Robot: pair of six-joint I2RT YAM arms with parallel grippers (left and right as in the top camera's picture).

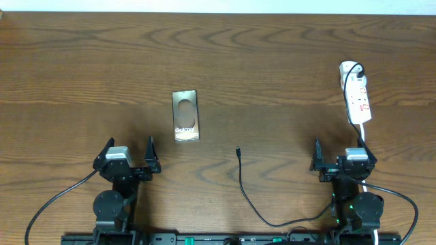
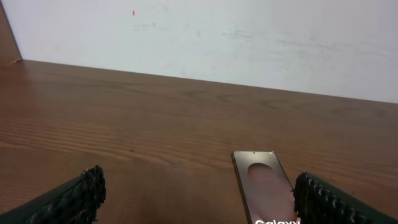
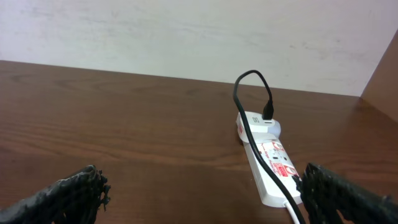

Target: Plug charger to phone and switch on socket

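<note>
The bronze-grey phone [image 1: 185, 116] with white "Galaxy" lettering lies flat left of the table's middle; it also shows in the left wrist view [image 2: 264, 185], just inside the right finger. The charger's thin black cable [image 1: 246, 194] lies on the table, its plug tip [image 1: 238, 151] free, right of the phone. The white socket strip [image 1: 357, 99] lies at the far right with a black plug in its far end; it shows in the right wrist view [image 3: 268, 162] too. My left gripper [image 1: 129, 158] is open and empty near the front edge. My right gripper [image 1: 340, 160] is open and empty in front of the socket.
The socket's white cord [image 1: 364, 139] runs from the strip toward the right arm's base. A pale wall [image 2: 205, 37] stands behind the table's far edge. Bare wooden tabletop [image 1: 272, 68] lies between phone and socket.
</note>
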